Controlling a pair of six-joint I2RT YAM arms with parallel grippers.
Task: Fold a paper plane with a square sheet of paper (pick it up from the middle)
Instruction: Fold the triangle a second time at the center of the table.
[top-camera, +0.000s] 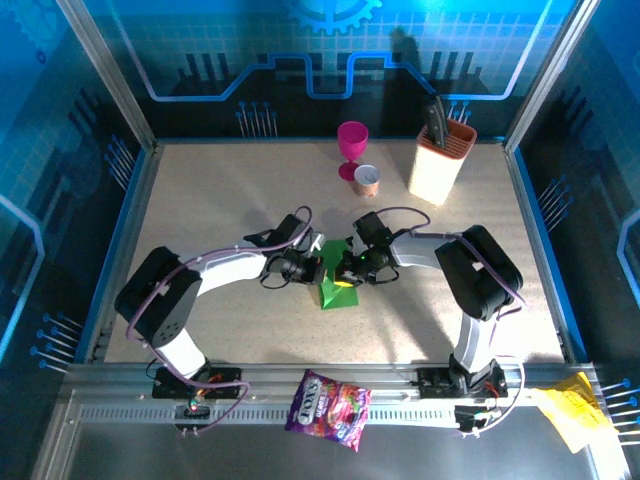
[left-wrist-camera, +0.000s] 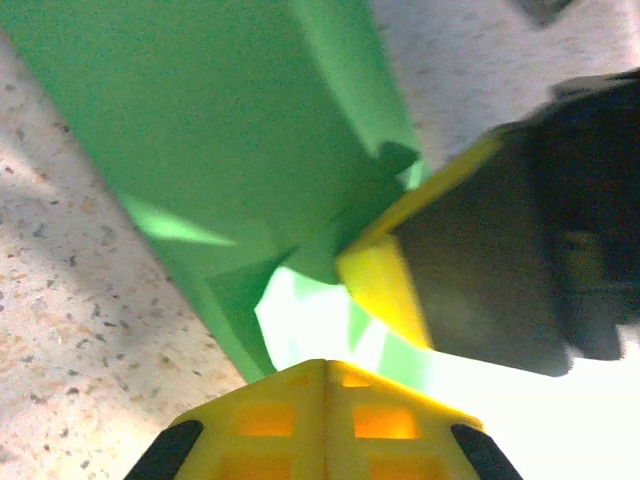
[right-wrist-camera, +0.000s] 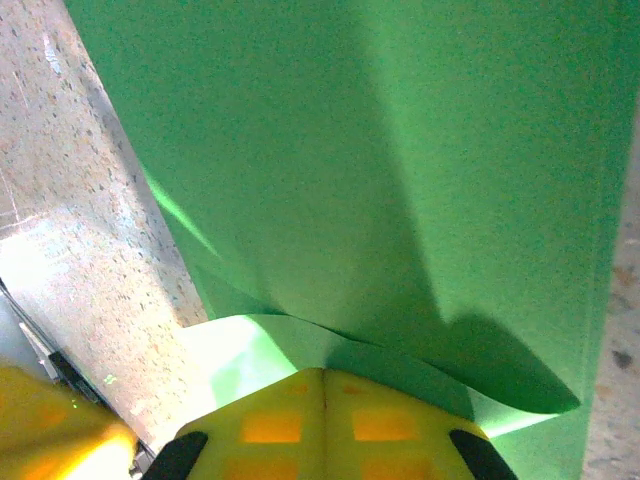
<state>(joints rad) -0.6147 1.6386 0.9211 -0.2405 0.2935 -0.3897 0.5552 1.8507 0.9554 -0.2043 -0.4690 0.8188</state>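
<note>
The green paper (top-camera: 335, 290) is folded into a long rectangle and stands partly lifted off the table centre. My left gripper (top-camera: 322, 268) and right gripper (top-camera: 348, 265) meet over its middle, tips almost touching. In the left wrist view the paper (left-wrist-camera: 230, 130) spreads ahead of the left gripper (left-wrist-camera: 325, 365), whose jaws are closed with the sheet's edge at their tip; the right gripper's fingers (left-wrist-camera: 385, 290) press in from the right. In the right wrist view a curled edge of the paper (right-wrist-camera: 380, 180) runs into the shut right gripper (right-wrist-camera: 323, 372).
A pink goblet (top-camera: 352, 145), a small can (top-camera: 367, 180) and a knife block (top-camera: 441, 160) stand at the back. A purple snack bag (top-camera: 328, 408) lies on the front rail, and crumpled yellow paper (top-camera: 570, 410) lies at the front right.
</note>
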